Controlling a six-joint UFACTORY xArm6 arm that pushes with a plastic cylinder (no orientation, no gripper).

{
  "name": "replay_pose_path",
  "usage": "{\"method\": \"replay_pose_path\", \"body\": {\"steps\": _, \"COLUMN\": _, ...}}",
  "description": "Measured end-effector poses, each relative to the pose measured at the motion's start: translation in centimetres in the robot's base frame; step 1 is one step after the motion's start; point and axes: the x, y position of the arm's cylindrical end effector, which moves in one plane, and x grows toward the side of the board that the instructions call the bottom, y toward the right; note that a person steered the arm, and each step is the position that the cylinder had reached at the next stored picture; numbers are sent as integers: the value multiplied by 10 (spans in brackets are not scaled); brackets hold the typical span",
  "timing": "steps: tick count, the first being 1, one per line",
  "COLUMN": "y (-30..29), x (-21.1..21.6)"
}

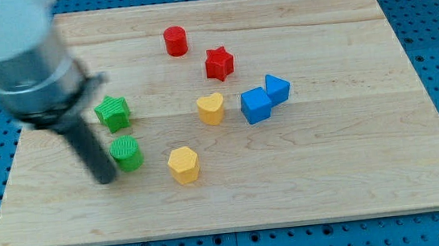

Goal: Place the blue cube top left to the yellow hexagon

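The blue cube [256, 105] lies right of the board's middle, touching a second blue block [277, 88] at its upper right. The yellow hexagon [183, 164] lies below the middle, down and to the left of the cube. A yellow heart [211, 108] sits between them, just left of the cube. My tip [106, 179] rests on the board at the left, just left of the green cylinder [126, 153] and well left of the hexagon, far from the blue cube.
A green star [112, 111] lies above the green cylinder. A red cylinder [175, 41] and a red star [219, 63] lie near the view's top. The wooden board [370, 173] sits on a blue pegboard. The arm's blurred grey body fills the view's top left.
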Motion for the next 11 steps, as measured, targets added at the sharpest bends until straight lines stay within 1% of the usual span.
{"method": "replay_pose_path", "body": {"steps": 1, "y": 88, "x": -4}}
{"method": "replay_pose_path", "body": {"steps": 2, "y": 118, "x": -10}}
{"method": "replay_pose_path", "body": {"steps": 3, "y": 113, "x": -29}}
{"method": "replay_pose_path", "body": {"steps": 4, "y": 151, "x": -68}}
{"method": "replay_pose_path", "body": {"steps": 5, "y": 215, "x": -65}}
{"method": "replay_pose_path", "body": {"steps": 6, "y": 240, "x": -51}}
{"method": "replay_pose_path", "body": {"steps": 7, "y": 282, "x": -66}}
{"method": "replay_pose_path", "body": {"steps": 8, "y": 252, "x": -117}}
{"method": "replay_pose_path", "body": {"steps": 9, "y": 170, "x": -55}}
{"method": "replay_pose_path", "body": {"steps": 10, "y": 98, "x": -31}}
{"method": "replay_pose_path", "body": {"steps": 11, "y": 128, "x": -48}}
